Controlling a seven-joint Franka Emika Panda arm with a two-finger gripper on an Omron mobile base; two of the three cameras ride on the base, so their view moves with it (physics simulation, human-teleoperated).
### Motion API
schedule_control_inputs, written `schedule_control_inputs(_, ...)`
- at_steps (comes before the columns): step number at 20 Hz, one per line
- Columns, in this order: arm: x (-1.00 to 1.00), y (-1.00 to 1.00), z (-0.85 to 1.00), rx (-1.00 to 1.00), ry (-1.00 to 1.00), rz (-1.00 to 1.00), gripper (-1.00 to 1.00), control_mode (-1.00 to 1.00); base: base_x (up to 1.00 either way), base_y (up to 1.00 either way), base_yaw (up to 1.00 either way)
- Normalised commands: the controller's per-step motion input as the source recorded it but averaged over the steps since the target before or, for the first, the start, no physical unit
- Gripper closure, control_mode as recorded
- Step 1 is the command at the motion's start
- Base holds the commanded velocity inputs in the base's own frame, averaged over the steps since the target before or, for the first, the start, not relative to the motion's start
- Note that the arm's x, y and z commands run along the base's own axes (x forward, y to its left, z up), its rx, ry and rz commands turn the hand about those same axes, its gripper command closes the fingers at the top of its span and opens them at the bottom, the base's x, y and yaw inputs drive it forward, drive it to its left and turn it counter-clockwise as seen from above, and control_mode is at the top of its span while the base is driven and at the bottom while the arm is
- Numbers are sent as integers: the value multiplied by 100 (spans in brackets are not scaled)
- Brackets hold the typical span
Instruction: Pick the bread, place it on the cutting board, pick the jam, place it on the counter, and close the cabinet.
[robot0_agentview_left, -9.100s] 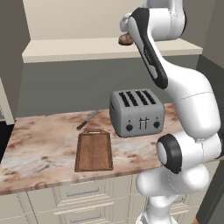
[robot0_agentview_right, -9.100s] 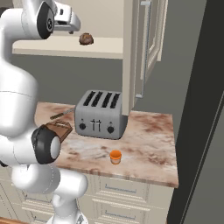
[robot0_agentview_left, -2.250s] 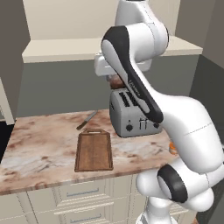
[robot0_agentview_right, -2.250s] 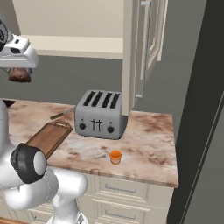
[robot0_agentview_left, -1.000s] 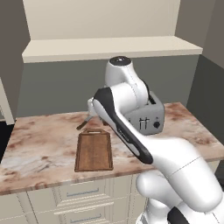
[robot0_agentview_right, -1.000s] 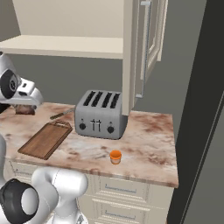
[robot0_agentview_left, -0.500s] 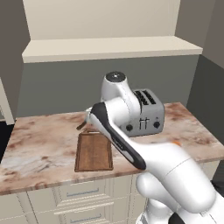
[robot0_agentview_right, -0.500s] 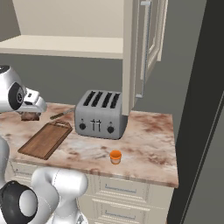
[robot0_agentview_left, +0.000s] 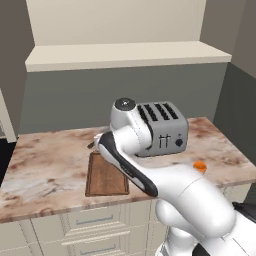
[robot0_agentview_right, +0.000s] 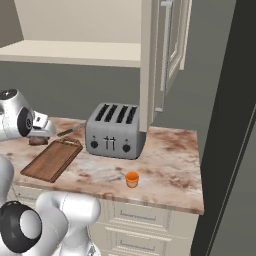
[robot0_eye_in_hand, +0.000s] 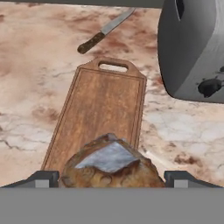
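From the left base view, the white arm rises at lower right, bends forward and dips its hand low over the counter (robot0_agentview_left: 45, 165), its forearm crossing the right edge of the cutting board (robot0_agentview_left: 102, 176). The tool itself is hidden behind the arm, so its opening cannot be told from here. A grey toaster (robot0_agentview_left: 162, 129) stands at 2 o'clock from the board, and the jam (robot0_agentview_left: 200, 166) sits on the counter near the front edge, well apart at 3 o'clock. Above, a cream shelf (robot0_agentview_left: 125, 55) runs along the wall.

Seen from the right base view, the hand is at far left, low, with the tool (robot0_agentview_right: 37, 136) closed on the bread (robot0_agentview_right: 36, 140), which hangs just above the far end of the cutting board (robot0_agentview_right: 52, 160). A knife (robot0_agentview_right: 70, 131) lies on the counter (robot0_agentview_right: 170, 165) between board and toaster (robot0_agentview_right: 114, 131). The jam (robot0_agentview_right: 132, 179) stands on the counter in front of the toaster. The cabinet (robot0_agentview_right: 165, 50) door stands open above.

Looking along the hand view, the tool (robot0_eye_in_hand: 113, 177) grips the bread (robot0_eye_in_hand: 111, 164) between its two fingertips (robot0_eye_in_hand: 43, 178), wide apart around the roll. The cutting board (robot0_eye_in_hand: 103, 109) stretches toward 12 o'clock, handle cut-out at the far end; the knife (robot0_eye_in_hand: 105, 30) lies beyond it, the toaster (robot0_eye_in_hand: 192, 48) at 2 o'clock.
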Motion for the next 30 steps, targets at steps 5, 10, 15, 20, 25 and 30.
schedule_control_inputs(5, 25, 14, -46, 0, 0, 0, 100, -100, 0, 0, 0)
schedule_control_inputs(10, 20, 7, -41, 0, 0, 0, 100, -100, 0, 0, 0)
schedule_control_inputs(15, 20, 2, -32, 0, 0, 0, 100, -100, 0, 0, 0)
schedule_control_inputs(20, 9, 0, -26, 0, 0, 0, 100, -100, 0, 0, 0)
schedule_control_inputs(25, 1, 0, -26, 0, 0, 0, 100, -100, 0, 0, 0)
schedule_control_inputs(30, 0, 1, -26, 0, 0, 0, 100, -100, 0, 0, 0)
